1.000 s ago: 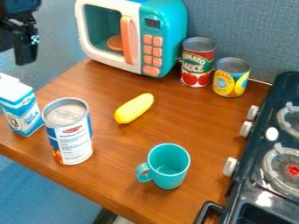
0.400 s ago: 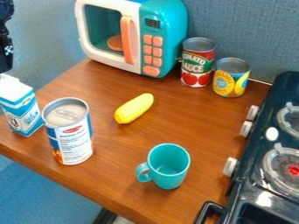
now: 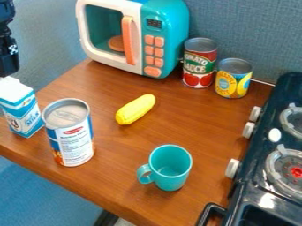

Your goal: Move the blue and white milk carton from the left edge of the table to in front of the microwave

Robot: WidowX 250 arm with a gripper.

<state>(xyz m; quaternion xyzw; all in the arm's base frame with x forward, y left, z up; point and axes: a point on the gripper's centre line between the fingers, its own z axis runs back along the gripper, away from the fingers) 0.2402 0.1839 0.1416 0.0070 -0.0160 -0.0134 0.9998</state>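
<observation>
The black gripper [image 3: 8,55] hangs at the left edge of the camera view, partly cut off, just above the top of the blue and white milk carton [image 3: 21,110]; whether they touch I cannot tell. Right of the carton stands a tall can [image 3: 73,143] with a white and blue label. A yellow toy corn [image 3: 135,109] lies mid-table, angled up to the right. The teal cup [image 3: 171,167] stands upright nearer the front, its handle toward the left.
A teal and white toy microwave [image 3: 159,57] stands at the back of the wooden table [image 3: 118,185]. Beside it are a red tomato sauce can [image 3: 199,66] and a shorter yellow-labelled can [image 3: 233,79]. A dark toy stove [image 3: 254,172] borders the right side.
From a second ago the gripper has shifted left and slightly down toward the carton's top, with a small move back right since the middle frame. The objects on the table have kept their places.
</observation>
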